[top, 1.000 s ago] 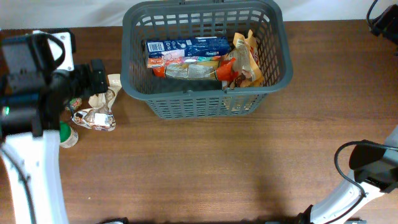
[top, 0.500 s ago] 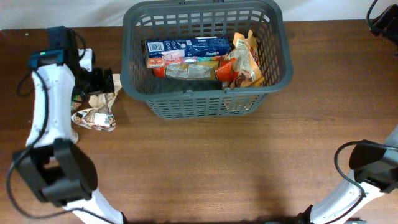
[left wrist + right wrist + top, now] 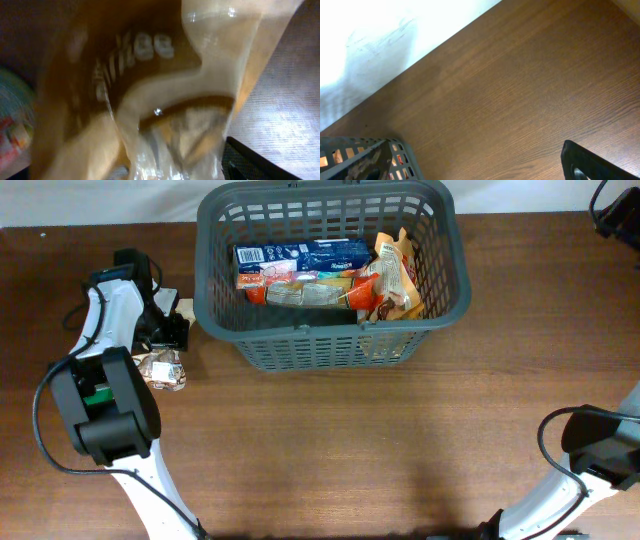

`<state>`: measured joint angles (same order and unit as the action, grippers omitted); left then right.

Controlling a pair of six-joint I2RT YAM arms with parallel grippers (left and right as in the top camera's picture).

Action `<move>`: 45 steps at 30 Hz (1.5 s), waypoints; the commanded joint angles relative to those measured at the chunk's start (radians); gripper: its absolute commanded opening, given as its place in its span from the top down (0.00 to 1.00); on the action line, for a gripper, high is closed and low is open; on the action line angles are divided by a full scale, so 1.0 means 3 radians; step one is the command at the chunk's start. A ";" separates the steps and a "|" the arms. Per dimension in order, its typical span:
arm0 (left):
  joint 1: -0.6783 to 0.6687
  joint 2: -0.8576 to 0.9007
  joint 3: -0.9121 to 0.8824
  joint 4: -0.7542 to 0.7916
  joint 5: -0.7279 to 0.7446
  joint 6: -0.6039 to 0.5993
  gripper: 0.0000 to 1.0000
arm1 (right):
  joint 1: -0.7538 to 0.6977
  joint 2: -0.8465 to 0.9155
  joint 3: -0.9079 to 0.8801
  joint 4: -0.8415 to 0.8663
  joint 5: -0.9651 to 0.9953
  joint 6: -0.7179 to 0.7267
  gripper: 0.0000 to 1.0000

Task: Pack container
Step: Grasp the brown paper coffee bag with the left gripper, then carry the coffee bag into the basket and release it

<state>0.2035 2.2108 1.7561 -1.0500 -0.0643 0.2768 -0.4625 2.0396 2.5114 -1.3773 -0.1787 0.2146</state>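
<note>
The dark grey basket (image 3: 330, 348) stands at the back middle of the table; a corner of it shows in the right wrist view (image 3: 395, 155). It holds a blue box (image 3: 300, 253), a clear pack (image 3: 305, 293) and an orange bag (image 3: 396, 268). My left gripper (image 3: 168, 330) is low beside the basket's left wall, right at a tan, partly clear bag (image 3: 184, 311). That bag fills the left wrist view (image 3: 165, 100), between open jaws. My right gripper (image 3: 615, 210) is open and empty at the far right back.
The crumpled clear part of the tan bag lies just in front of my left gripper. A round green-rimmed item (image 3: 12, 120) shows blurred at the left edge of the left wrist view. Bare brown table (image 3: 380, 450) stretches in front of the basket.
My left arm has swung down from high over the table's left side. Its gripper now sits low at the tan bag. The basket and the right arm have not moved.
</note>
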 commanded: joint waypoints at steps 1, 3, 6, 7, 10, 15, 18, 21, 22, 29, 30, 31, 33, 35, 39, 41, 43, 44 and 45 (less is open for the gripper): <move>0.0008 0.0071 0.0015 0.0163 -0.0039 0.0359 0.30 | -0.0009 0.0014 -0.0006 0.0001 -0.0031 0.0038 0.01; 0.0008 0.0112 0.0015 0.0231 -0.0039 0.0361 0.40 | -0.0009 0.0014 -0.0006 0.0001 -0.0031 0.0038 0.01; 0.0006 0.0216 0.0015 0.0235 -0.0039 0.0370 0.79 | -0.0009 0.0015 -0.0006 0.0001 -0.0031 0.0037 0.01; 0.0006 0.0238 0.0013 0.0217 -0.0038 0.0370 0.92 | -0.0009 0.0015 -0.0006 0.0001 -0.0031 0.0038 0.01; 0.0000 0.0320 -0.0019 0.0193 -0.0038 0.0370 0.98 | -0.0009 0.0015 -0.0006 0.0001 -0.0031 0.0038 0.01; -0.0010 0.0275 0.0003 0.0045 -0.0039 0.0365 0.98 | -0.0009 0.0015 -0.0006 0.0001 -0.0031 0.0038 0.01; -0.0033 0.0167 0.0097 -0.0085 -0.0043 0.0340 0.98 | -0.0009 0.0015 -0.0006 0.0001 -0.0031 0.0038 0.01; -0.0070 -0.0003 0.0314 -0.0263 -0.0043 0.0318 0.98 | -0.0009 0.0015 -0.0006 0.0001 -0.0031 0.0038 0.01; -0.0084 -0.0064 0.0403 -0.0317 -0.0041 0.0318 0.98 | -0.0009 0.0015 -0.0006 0.0001 -0.0031 0.0037 0.01; -0.0238 -0.0674 0.1119 -0.0628 -0.0093 0.0319 0.98 | -0.0009 0.0015 -0.0006 0.0001 -0.0031 0.0038 0.01; -0.0264 -0.0767 0.1180 -0.0614 -0.0148 0.0320 0.98 | -0.0009 0.0014 -0.0006 0.0001 -0.0031 0.0038 0.01; -0.0299 -0.0875 0.1250 -0.0577 -0.0220 0.0323 0.98 | -0.0009 0.0015 -0.0006 0.0001 -0.0031 0.0038 0.01; -0.0376 -0.1078 0.1380 -0.0500 -0.0249 0.0493 0.98 | -0.0009 0.0014 -0.0006 0.0001 -0.0031 0.0038 0.01; -0.0487 -0.1272 0.1486 -0.0375 -0.0235 0.0740 0.98 | -0.0009 0.0015 -0.0006 0.0001 -0.0031 0.0038 0.01; -0.0843 -0.1620 0.1554 -0.0103 0.0221 0.1645 0.98 | -0.0009 0.0015 -0.0006 0.0001 -0.0031 0.0037 0.01; -0.1068 -0.1714 0.1554 0.0024 0.0436 0.1990 0.98 | -0.0009 0.0015 -0.0006 0.0001 -0.0031 0.0038 0.01; -0.1287 -0.1728 0.1553 0.0141 0.0515 0.2159 0.98 | -0.0009 0.0014 -0.0006 0.0001 -0.0031 0.0038 0.01; -0.1396 -0.1713 0.1550 0.0189 0.0533 0.2227 0.98 | -0.0009 0.0015 -0.0006 0.0001 -0.0031 0.0037 0.01; -0.1479 -0.1677 0.1550 0.0223 0.0565 0.2275 0.98 | -0.0009 0.0015 -0.0006 0.0001 -0.0031 0.0037 0.01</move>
<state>-0.1646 1.6718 2.2250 -1.0035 0.0124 0.7742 -0.4625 2.0396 2.5114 -1.3773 -0.1791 0.2142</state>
